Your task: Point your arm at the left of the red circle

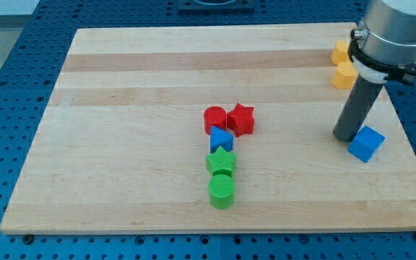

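Blocks clustered mid-desk, rod tip far to the view's right.

On the desk [121,72], the red circle [214,118] sat touching the red star [241,119]; below them ran the blue triangle [220,139], green star [221,161] and green circle [222,192]. The arm carried no gripper, only a rod; its tip [347,137] rested well apart to the right, just beside the blue cube [366,143], below two yellow blocks [343,63].
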Controlling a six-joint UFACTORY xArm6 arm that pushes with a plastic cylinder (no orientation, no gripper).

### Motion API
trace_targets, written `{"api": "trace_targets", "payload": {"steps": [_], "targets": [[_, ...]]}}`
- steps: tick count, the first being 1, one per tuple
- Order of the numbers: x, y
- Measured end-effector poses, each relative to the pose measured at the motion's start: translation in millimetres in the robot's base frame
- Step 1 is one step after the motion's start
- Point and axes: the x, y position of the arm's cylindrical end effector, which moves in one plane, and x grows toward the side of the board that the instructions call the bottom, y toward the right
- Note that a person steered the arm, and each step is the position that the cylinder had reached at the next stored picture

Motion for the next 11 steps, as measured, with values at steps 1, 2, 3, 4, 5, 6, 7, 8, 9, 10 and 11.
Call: {"api": "trace_targets", "payload": {"steps": [1,2,3,4,5,6,7,8,9,10,11], "targets": [[-5.3,9.5],[-13.9,6.1],[-57.8,-32.8],[-90.8,-85.5],[-113.9,-138.5],[-113.0,-209.7],[-87.5,-276.8],[-87.3,-288.1],[-42.3,-288.5],[-42.1,-280.2],[-33.0,-240.8]]}}
